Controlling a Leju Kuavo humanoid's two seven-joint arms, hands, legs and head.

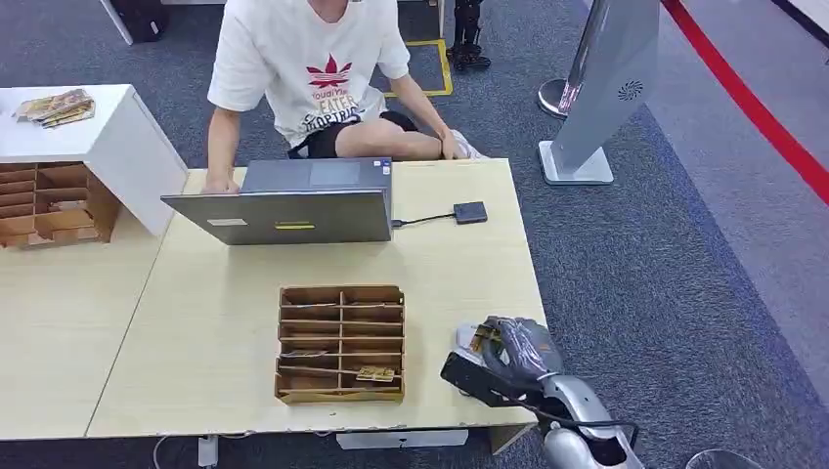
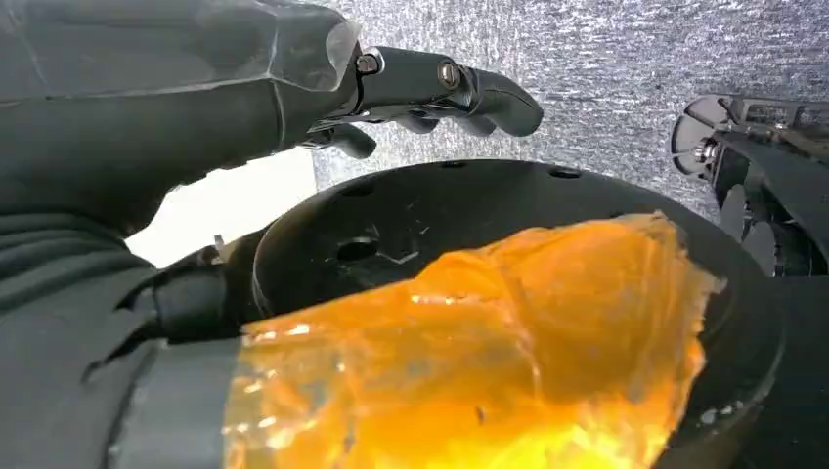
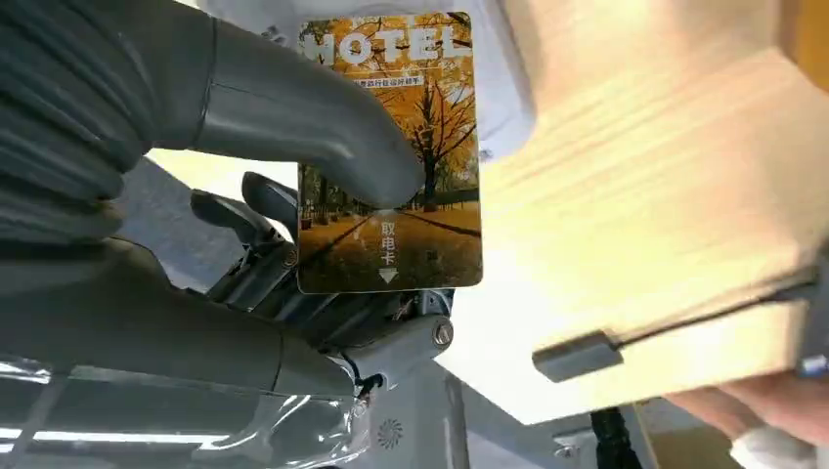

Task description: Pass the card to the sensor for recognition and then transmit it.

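The robot's right hand (image 1: 513, 344) hovers over the near right corner of the pale wooden table (image 1: 450, 283), pinching an orange hotel key card printed with autumn trees (image 3: 391, 156) between its thick grey thumb (image 3: 323, 127) and darker fingers (image 3: 244, 210); the thumb presses flat across the card's face. The small black card sensor on a cable (image 1: 470, 212) lies well apart, beside the open grey laptop (image 1: 293, 200), where a person in a white T-shirt (image 1: 308, 68) sits. A brown wooden compartment rack (image 1: 340, 342) stands just left of the hand. The left hand (image 2: 430, 93) hangs over grey carpet, fingers loosely curled and holding nothing.
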